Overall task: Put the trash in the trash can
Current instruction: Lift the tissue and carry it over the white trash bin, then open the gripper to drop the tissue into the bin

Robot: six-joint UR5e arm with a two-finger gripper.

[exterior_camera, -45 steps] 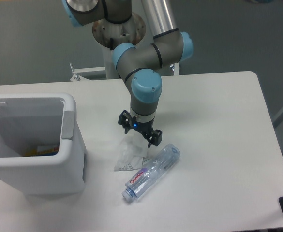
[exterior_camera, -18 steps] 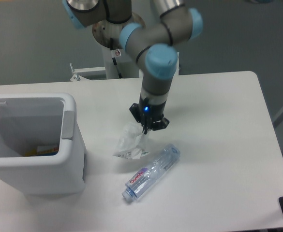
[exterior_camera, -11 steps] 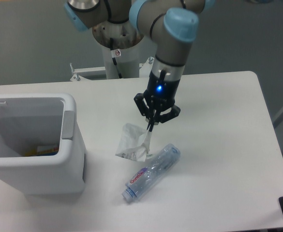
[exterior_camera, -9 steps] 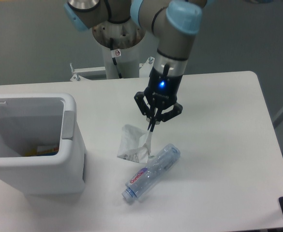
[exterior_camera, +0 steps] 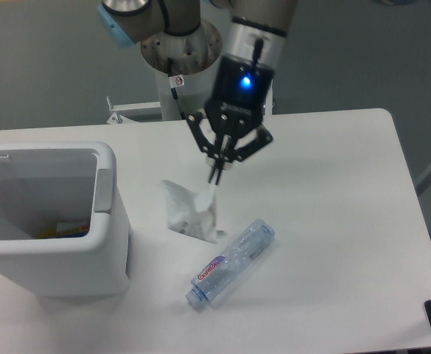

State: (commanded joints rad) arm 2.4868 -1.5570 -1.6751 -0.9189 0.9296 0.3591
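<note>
End effector [exterior_camera: 214,177], centre of frame, pinched narrow on the top edge of the crumpled wrapper [exterior_camera: 191,212], which hangs below it with its lower folds well clear of the worktop [exterior_camera: 333,199]. The trash can [exterior_camera: 90,251] stands open at the left edge, some coloured scraps on its grey floor; the bottle [exterior_camera: 232,262] lies on its side at lower centre, in view just beside the wrapper's bottom corner. The step in hand appears to be carrying the wrapper to the can. To do it well: raise the dangling sheet above the thick rim before crossing left, keep the pinch firm on so thin an edge, and release only over the opening.
</note>
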